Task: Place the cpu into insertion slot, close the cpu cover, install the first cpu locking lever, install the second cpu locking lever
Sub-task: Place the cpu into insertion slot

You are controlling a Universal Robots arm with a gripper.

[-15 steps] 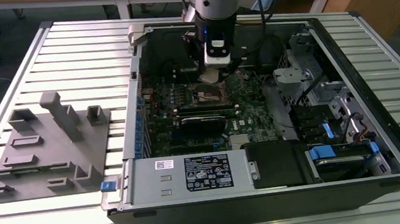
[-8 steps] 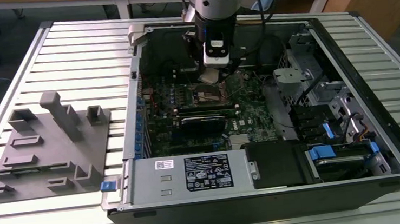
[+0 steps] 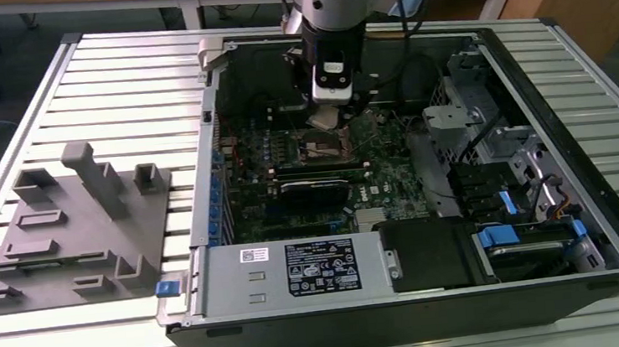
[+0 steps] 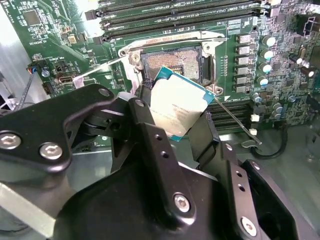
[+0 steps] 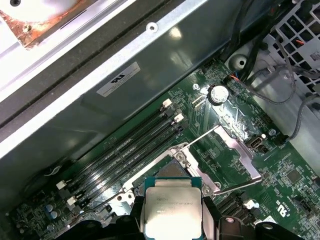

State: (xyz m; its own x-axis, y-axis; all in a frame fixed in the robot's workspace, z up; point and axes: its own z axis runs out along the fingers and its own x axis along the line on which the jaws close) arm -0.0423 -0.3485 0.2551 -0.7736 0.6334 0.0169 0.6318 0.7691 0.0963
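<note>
My gripper (image 3: 328,120) hangs inside the open computer case, just above the insertion slot (image 3: 327,147). It is shut on the cpu (image 4: 177,106), a flat square chip with a pale metal top and teal edge, pinched between two black fingers (image 4: 145,116). The chip is tilted and hovers close over the square socket (image 4: 172,62), apart from it. In the first wrist view the cpu (image 5: 172,207) sits just before the slot (image 5: 171,169). The cpu cover (image 5: 239,148) stands swung open beside the socket. A thin wire locking lever (image 4: 234,121) is released and juts outward.
Long black memory slots (image 4: 175,15) run beside the socket. The case's metal wall (image 5: 150,85) rises behind them. A power supply (image 3: 295,271) and drive cages (image 3: 486,133) crowd the case. A grey fixture plate (image 3: 79,227) lies on the slatted table at the exterior view's left.
</note>
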